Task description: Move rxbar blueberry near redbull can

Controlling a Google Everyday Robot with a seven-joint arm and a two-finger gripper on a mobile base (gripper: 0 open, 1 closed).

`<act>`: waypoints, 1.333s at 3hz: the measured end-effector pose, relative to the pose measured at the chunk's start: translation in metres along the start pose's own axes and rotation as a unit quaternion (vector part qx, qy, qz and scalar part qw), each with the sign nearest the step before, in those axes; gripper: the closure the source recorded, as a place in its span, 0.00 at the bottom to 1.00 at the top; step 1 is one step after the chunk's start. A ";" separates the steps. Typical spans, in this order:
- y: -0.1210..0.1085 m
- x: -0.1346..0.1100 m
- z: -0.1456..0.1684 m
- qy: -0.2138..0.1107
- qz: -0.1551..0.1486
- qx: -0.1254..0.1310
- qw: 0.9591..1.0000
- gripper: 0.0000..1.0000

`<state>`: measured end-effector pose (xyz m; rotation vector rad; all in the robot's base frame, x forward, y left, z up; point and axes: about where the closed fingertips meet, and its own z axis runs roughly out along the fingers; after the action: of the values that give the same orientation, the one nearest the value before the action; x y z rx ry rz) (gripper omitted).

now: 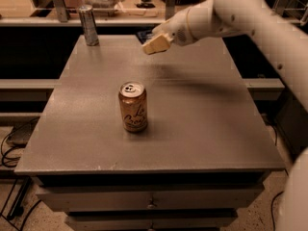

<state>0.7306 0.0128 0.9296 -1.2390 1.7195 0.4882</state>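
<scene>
Table [202,124], grey, drawers below. Arm [250,13], white, reaching in from the right over the far edge. Gold can [133,106], upright, centre. Redbull can [88,25], upright, far left corner. Gripper [155,44], raised above far centre, clenched on rxbar [144,34], well apart from the redbull can.
</scene>
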 end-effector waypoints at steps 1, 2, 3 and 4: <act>0.007 -0.013 0.039 -0.022 0.008 -0.001 1.000 1.00; 0.006 -0.019 0.091 -0.039 0.034 -0.013 0.999 0.98; 0.004 -0.024 0.118 -0.044 0.043 -0.023 0.998 0.75; 0.000 -0.027 0.144 -0.049 0.053 -0.027 0.997 0.53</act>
<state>0.7971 0.1347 0.8820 -1.1469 1.7041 0.6530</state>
